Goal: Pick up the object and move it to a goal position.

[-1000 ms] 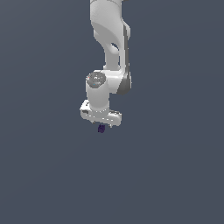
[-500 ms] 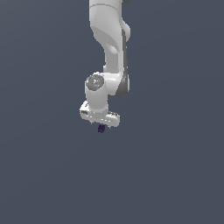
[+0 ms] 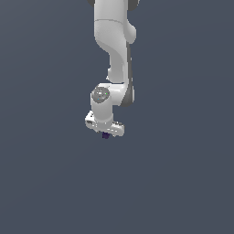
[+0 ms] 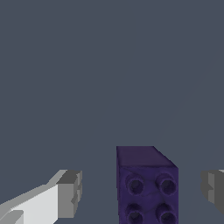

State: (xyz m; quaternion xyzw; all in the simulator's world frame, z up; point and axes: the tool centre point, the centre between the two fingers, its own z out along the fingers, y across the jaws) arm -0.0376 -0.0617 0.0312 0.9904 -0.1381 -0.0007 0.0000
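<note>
Plain grey-blue background, no surface edge visible. Gripper (image 3: 105,132) at frame centre, slightly lower than a second ago. Purple studded block (image 3: 105,135) stays in place; fingers (image 4: 69,194) spread, gaps visible beside block (image 4: 147,186). Grasp unconfirmed; goal unseen.

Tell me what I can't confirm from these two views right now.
- Grip contact: in the wrist view the fingers show gaps either side of the purple cube; whether anything touches it is unclear.
- Cube's lower part: cut off by the wrist view's edge.
- Fingers in the exterior view: too small, hidden under the gripper body; the cube is just a dark speck.
- Goal position: no marker visible in either view.
</note>
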